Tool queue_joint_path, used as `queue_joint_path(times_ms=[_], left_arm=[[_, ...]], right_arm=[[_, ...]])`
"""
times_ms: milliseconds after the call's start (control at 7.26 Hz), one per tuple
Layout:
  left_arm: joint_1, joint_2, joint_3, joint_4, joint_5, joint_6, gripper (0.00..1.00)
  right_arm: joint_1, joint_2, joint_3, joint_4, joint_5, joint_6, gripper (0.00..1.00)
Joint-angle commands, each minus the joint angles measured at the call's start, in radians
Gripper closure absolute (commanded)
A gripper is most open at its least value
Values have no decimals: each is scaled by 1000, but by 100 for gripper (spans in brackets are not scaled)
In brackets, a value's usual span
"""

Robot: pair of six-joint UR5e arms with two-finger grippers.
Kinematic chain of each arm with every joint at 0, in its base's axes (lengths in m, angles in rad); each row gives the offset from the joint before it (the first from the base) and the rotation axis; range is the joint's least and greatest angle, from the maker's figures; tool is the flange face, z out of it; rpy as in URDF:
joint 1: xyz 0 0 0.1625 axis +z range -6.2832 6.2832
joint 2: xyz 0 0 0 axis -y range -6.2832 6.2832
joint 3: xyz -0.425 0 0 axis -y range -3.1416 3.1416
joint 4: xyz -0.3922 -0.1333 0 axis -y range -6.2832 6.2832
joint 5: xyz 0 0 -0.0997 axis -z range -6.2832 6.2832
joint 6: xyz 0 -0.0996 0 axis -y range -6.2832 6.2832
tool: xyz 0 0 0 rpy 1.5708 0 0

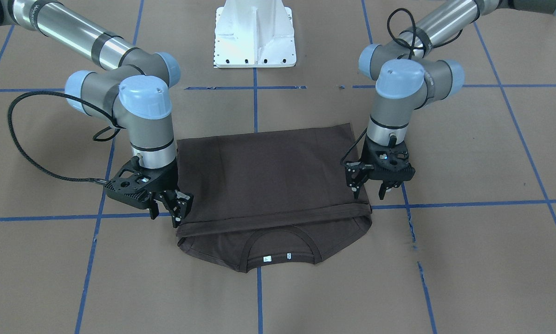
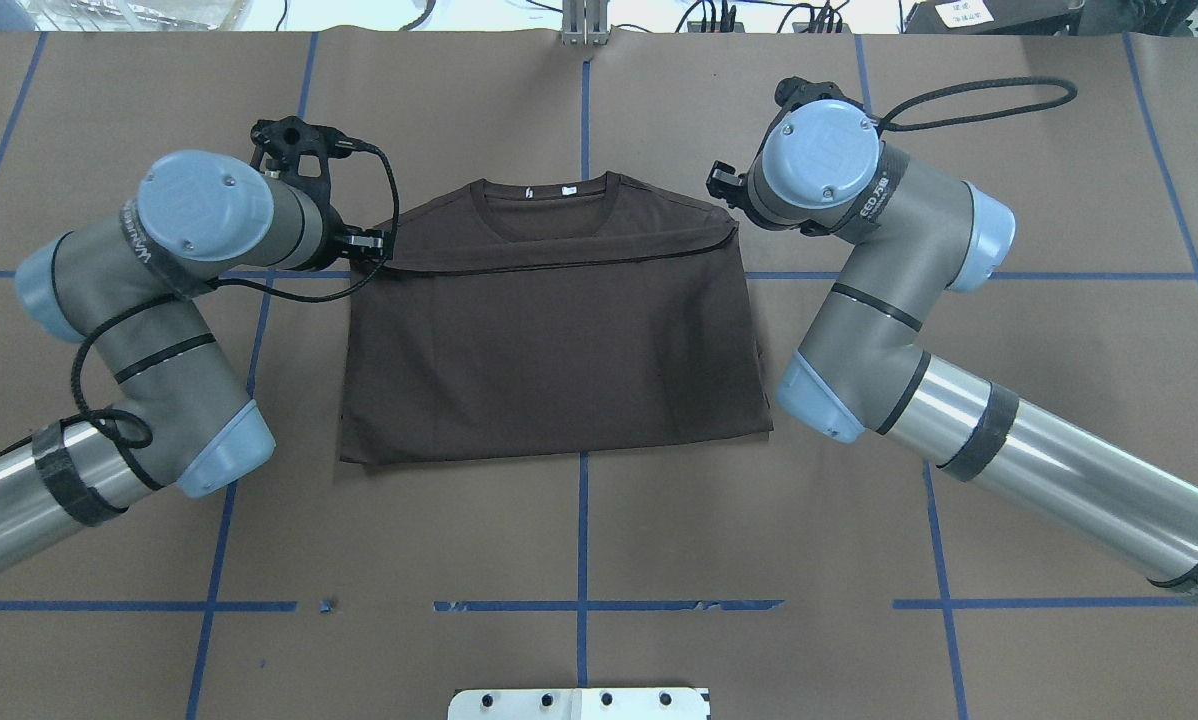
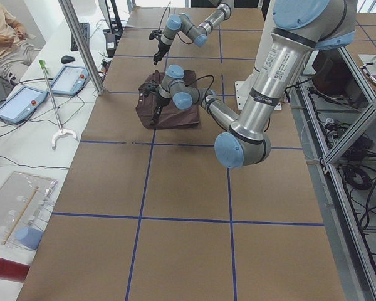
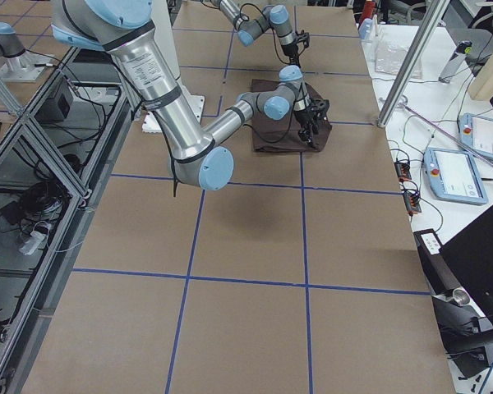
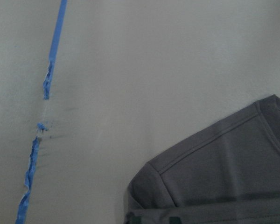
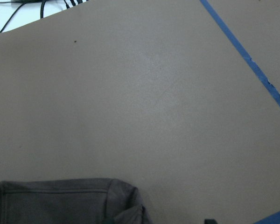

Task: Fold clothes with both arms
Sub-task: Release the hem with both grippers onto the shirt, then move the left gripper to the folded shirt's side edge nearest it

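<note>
Well, the brown T-shirt (image 1: pixel 268 176) lay flat on the table (image 1: pixel 468 153), right between my left gripper (image 1: pixel 368 192) and my right gripper (image 1: pixel 165 217). Its bottom half was folded up over the top half. The folded edge stopped just short of the collar (image 1: pixel 245 250). The collar and two little white tags (image 1: pixel 267 259) peeked out on the side far from my white base (image 1: pixel 255 37).

My left gripper pointed down at one end of that folded edge. Its two fingers were spread apart, one over the cloth and one over the bare table just beside it. It held nothing that I could see. My right gripper pointed down at the other end, close by the corner of the shirt. Its fingers were apart too. They did not touch the cloth.

From my left wrist I saw one shoulder of the shirt, and a blue tape line (image 5: pixel 37 154) well off to the side. From my right wrist I saw the other shoulder low down, and mostly bare table above it.
</note>
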Motion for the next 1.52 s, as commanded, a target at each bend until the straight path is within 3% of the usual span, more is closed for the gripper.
queue_joint_path(times_ms=[0,138,276,413,551,1378], left_arm=[[57,167,-151,-75,-46,-38,0],[109,226,-163,-174,-43,-113,0],[155,247,-164,-207,-36,-212,11],[180,248,-166,-208,-29,-282,43],[200,249,-167,-208,-23,-296,53],[269,272,-167,-205,-18,-302,53]], right_arm=[[9,-23,36,1,27,-32,0],[7,-23,36,2,27,-32,0],[7,-22,39,2,27,-32,0],[9,-23,41,2,27,-32,0],[9,-22,41,2,26,-32,0],[10,-26,41,2,24,-34,0]])
